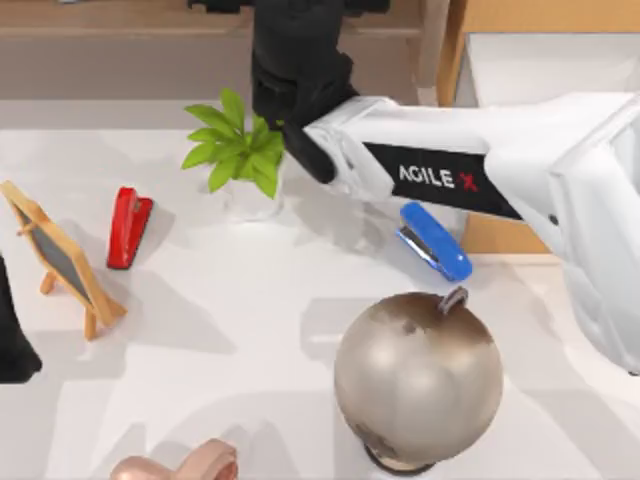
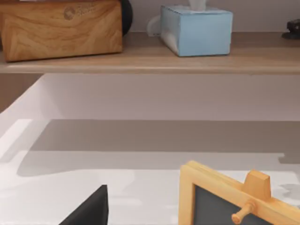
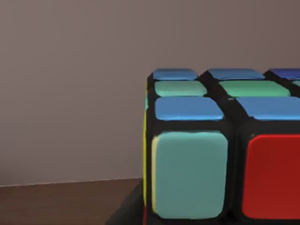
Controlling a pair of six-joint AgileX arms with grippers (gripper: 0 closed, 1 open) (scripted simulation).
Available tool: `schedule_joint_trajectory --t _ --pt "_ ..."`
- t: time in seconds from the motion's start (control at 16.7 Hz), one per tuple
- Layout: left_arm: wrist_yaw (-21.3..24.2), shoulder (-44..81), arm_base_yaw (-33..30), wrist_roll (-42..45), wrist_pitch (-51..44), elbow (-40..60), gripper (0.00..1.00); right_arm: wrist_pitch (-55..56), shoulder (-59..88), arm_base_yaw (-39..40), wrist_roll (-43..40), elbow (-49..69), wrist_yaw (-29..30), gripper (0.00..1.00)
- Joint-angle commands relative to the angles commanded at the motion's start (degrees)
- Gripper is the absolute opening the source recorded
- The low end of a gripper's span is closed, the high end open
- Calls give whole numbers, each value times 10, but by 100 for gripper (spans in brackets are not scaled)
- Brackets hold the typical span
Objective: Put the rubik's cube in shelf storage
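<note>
My right arm reaches across the table to the back, and its black gripper (image 1: 300,50) hangs over the brown shelf storage (image 1: 120,45). Close up in the right wrist view, the rubik's cube (image 3: 220,150) shows blue, green, teal and red squares on a black grid. It sits just above the shelf's brown board (image 3: 61,201), with a dark fingertip (image 3: 123,213) against its lower edge, so the gripper looks shut on it. In the left wrist view the shelf's board (image 2: 150,63) runs across the back. My left arm (image 1: 12,345) stays parked at the left edge.
A potted plant (image 1: 235,150), red stapler (image 1: 128,226), blue stapler (image 1: 435,240), grey globe (image 1: 418,375) and small chalkboard (image 1: 60,255) stand on the white table. A light-orange cabinet (image 1: 520,20) is at the back right. A wooden box (image 2: 61,28) and tissue box (image 2: 197,30) sit on the shelf.
</note>
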Motion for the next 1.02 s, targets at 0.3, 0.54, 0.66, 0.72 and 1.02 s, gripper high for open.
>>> schedule_joint_trajectory --t 0.3,0.54,0.66,0.72,1.02 --pt "0 0 0 0 0 0 100 -15 23 -22 -15 -1 -12 0" --pt "0 0 0 0 0 0 100 -15 23 -22 -15 -1 -12 23" --pt "0 0 0 0 0 0 100 -15 23 -22 -15 -1 -12 38" --pt "0 0 0 0 0 0 100 -15 23 -22 -15 -1 -12 45" --pt "0 0 0 0 0 0 100 -15 23 -22 -15 -1 -12 83"
